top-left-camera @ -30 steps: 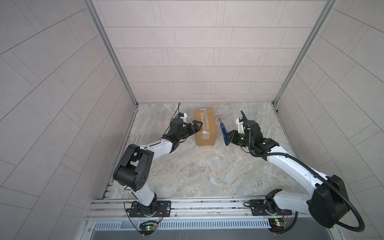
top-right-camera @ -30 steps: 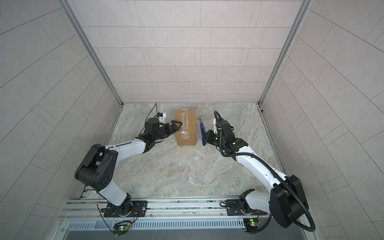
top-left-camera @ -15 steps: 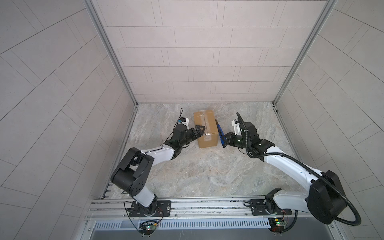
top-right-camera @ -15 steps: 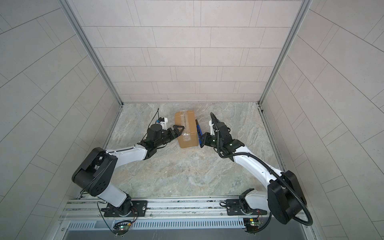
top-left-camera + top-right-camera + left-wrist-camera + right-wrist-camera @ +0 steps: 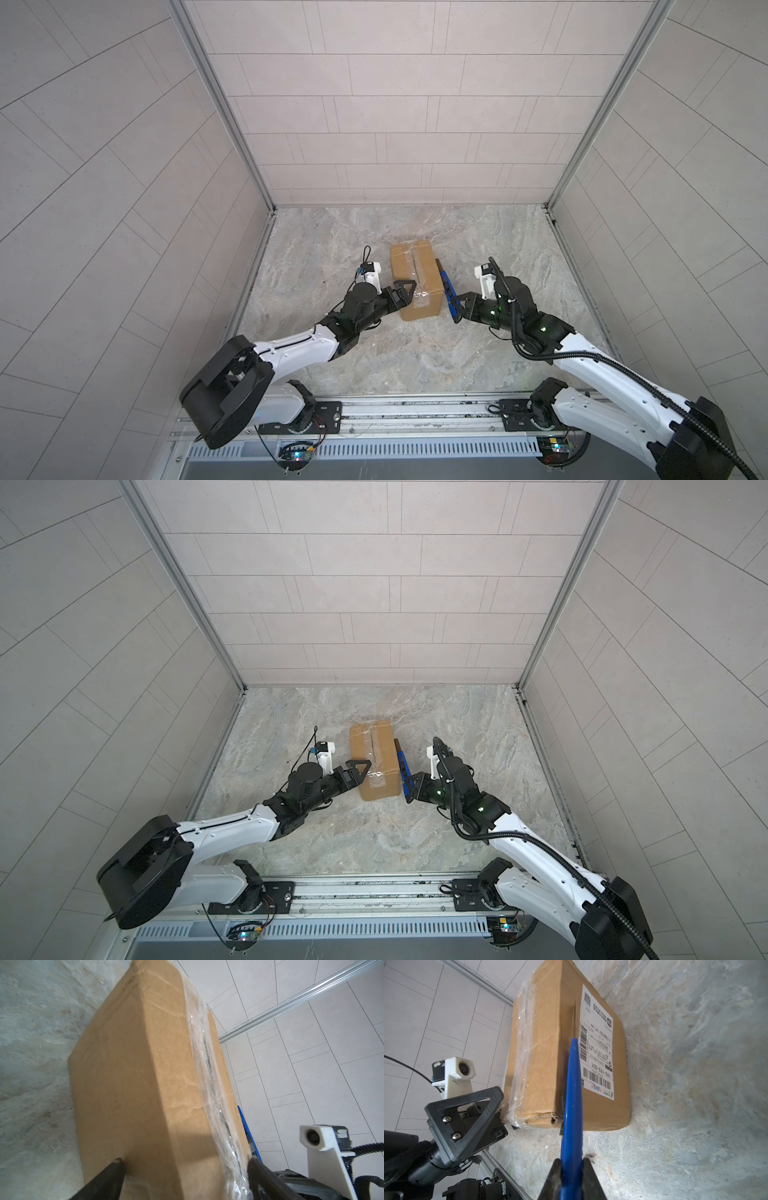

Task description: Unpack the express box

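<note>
The express box is a brown carton with clear tape along its top seam, lying on the marble floor. A white shipping label covers its right side. My left gripper is open at the box's near left corner, one finger by the left side face and the other up by the taped top. My right gripper is shut on a blue cutter. The cutter lies along the box's right side, its tip at the upper edge.
Tiled walls close the floor in on the left, back and right, with metal corner posts. The arms' base rail runs along the front. Bare marble floor lies between the box and the rail.
The box now sits nearer the front rail and is slightly turned. Both grippers have come nearer with it. The right still holds the blue cutter and the left stays open.
</note>
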Tool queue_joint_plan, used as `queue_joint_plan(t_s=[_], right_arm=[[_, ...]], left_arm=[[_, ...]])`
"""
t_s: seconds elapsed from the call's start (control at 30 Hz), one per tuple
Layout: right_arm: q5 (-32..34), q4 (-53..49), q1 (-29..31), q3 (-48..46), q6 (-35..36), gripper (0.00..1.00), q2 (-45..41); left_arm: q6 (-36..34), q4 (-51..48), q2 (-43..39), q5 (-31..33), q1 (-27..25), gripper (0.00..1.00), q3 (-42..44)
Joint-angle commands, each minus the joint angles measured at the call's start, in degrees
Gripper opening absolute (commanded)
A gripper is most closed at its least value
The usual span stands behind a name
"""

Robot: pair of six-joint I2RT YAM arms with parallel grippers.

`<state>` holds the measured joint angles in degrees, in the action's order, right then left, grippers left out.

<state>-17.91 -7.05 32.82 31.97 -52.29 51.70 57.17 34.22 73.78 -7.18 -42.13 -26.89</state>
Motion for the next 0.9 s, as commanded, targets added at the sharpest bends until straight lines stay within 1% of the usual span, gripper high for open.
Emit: queue_joint_plan(t_s=[0.0, 0.1, 0.17, 0.3, 0.4, 0.47, 0.57, 0.67, 0.8, 0.87], right_arm=[[-1.47, -0.42, 1.34, -1.61, -2.29, 0.00, -1.71], [-0.39, -2.35, 1.34, -2.49, -2.32, 0.00, -3.66], [0.12, -5.29, 0.34, -2.77, -2.23, 0.00, -6.44], [0.20, -17.62, -4.15, -0.43, 0.61, 0.00, -15.24], [-2.43, -24.86, -6.70, 1.50, 1.84, 0.00, -21.82], [-4.10, -28.23, -6.42, 3.09, 1.91, 0.00, -24.96], [-5.41, -30.92, -4.82, 5.33, 1.84, 0.00, -28.39], [-6.85, -31.69, -3.22, 5.07, 0.51, 0.00, -30.56], [-9.57, -29.77, -0.72, 3.87, -1.87, 0.00, -32.56], [-9.85, -29.66, 0.55, 1.95, -2.44, 0.00, -33.35]], left_arm=[[1.48, 2.78, -2.54, 1.02, -2.68, 0.95, 0.99], [2.00, 3.25, -4.10, 2.58, -3.55, 0.96, 2.78], [2.01, 2.56, -5.41, 3.47, -3.57, 0.96, 3.69], [-0.91, -3.79, -9.69, 5.41, -3.57, 0.97, 3.26], [-3.91, -8.58, -13.45, 7.02, -3.27, 0.98, 1.87], [-6.79, -12.39, -15.08, 7.49, -2.84, 0.98, -0.17], [-9.55, -15.08, -15.70, 8.05, -2.31, 0.99, -2.12], [-9.79, -14.30, -15.00, 7.22, -1.05, 0.99, -2.19], [-9.70, -12.79, -13.76, 5.88, 0.19, 0.99, -2.11], [-9.66, -12.30, -13.57, 5.86, 0.46, 0.99, -1.93]])
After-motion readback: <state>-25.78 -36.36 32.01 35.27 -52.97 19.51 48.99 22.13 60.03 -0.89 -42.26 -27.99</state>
